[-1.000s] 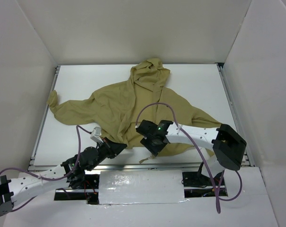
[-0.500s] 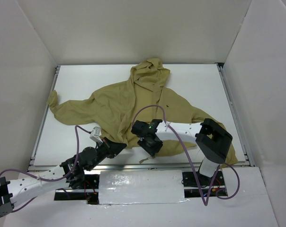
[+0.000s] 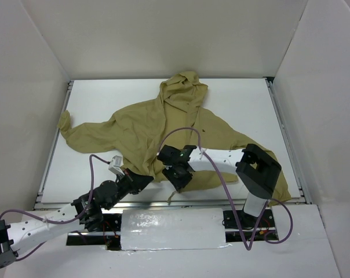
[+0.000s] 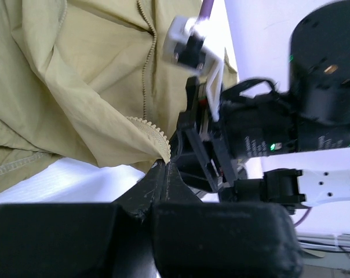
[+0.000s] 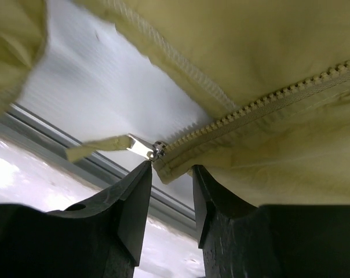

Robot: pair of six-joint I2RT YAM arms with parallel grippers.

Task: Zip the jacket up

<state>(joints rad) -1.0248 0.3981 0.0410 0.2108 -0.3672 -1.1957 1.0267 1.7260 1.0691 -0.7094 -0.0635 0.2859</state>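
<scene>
The khaki jacket [image 3: 140, 130] lies spread on the white table, hood to the back and front opening toward me. My left gripper [image 3: 146, 180] is shut on the jacket's bottom corner [image 4: 155, 136], where a row of zipper teeth ends at its closed tips [image 4: 165, 165]. My right gripper [image 3: 178, 184] hovers just right of it, over the other front edge. In the right wrist view it is open [image 5: 171, 168], its fingers either side of the zipper's lower end. The metal slider [image 5: 157, 149] and its fabric pull tab [image 5: 99, 147] lie just past the left fingertip.
A metal rail [image 3: 221, 202] runs along the table's near edge, close under both grippers. White walls enclose the table on three sides. Purple cables [image 3: 181, 132] loop over the right arm and above the jacket. The right arm's elbow [image 3: 259, 171] stands over the jacket's right sleeve.
My right arm has folded in and carried its gripper left, toward the left gripper and the jacket's bottom edge. Its jaws stand narrower. The left gripper has kept its hold.
</scene>
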